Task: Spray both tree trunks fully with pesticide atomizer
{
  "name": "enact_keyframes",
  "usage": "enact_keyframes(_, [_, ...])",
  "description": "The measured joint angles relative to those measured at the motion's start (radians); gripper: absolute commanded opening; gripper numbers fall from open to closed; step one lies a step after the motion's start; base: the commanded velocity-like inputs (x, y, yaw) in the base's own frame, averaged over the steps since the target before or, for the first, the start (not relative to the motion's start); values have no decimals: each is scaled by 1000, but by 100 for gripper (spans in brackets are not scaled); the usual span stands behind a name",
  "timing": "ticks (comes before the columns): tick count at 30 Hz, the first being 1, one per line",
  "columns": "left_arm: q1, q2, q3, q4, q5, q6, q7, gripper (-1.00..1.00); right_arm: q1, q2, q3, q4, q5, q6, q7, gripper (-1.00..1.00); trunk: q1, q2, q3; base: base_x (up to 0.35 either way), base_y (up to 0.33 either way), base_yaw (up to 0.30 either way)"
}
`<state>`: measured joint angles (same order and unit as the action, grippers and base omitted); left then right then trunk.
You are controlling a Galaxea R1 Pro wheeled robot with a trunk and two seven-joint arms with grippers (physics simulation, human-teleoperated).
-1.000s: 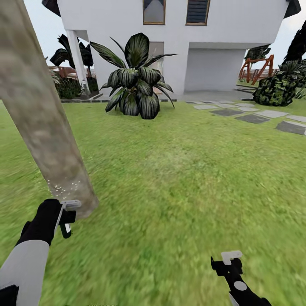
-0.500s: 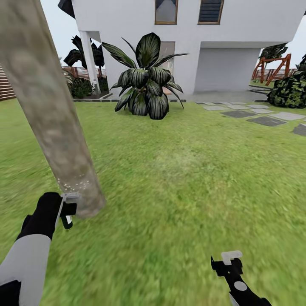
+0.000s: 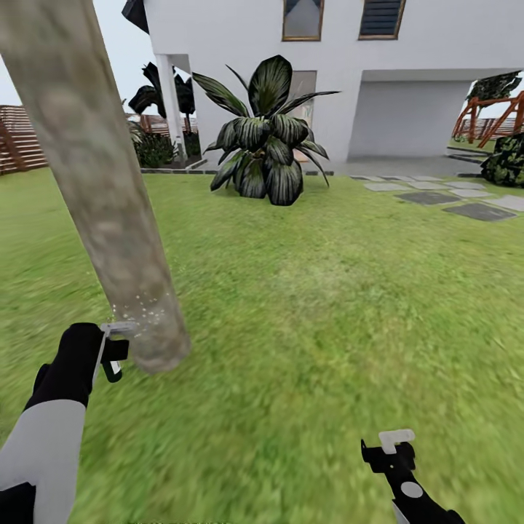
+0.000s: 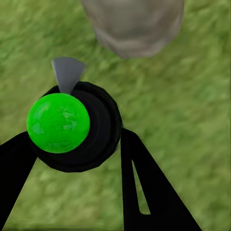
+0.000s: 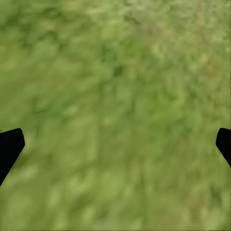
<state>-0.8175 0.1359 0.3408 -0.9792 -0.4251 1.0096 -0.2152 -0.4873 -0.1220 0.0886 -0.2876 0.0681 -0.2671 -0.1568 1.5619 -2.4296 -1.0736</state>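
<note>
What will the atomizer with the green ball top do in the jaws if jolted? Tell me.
The black round-bodied atomizer with a glossy green ball top looks smooth and curved, so it may twist between the left gripper jaws. It seems rigid and probably light. It could roll if dropped on grass.

One tree trunk [image 3: 94, 182], one atomizer [image 4: 65, 125], two grippers, one house [image 3: 327, 65].

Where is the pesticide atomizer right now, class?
The pesticide atomizer sits between the left gripper's fingers; in the head view it is low on the left, right beside the base of the tree trunk.
</note>
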Motion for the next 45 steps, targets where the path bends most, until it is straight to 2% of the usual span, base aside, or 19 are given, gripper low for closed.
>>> enact_keyframes(13, [1,-1,0,0,0,-1,0,-100,0,0,0,0,0,0,0,100,0,0,0,25,-263,8])
enact_keyframes(32, [2,-1,0,0,-1,0,0,-100,0,0,0,0,0,0,0,100,0,0,0,163,-242,4])
enact_keyframes(45, [15,11,6,8,0,-3,0,-100,0,0,0,0,0,0,0,100,0,0,0,150,-241,262])
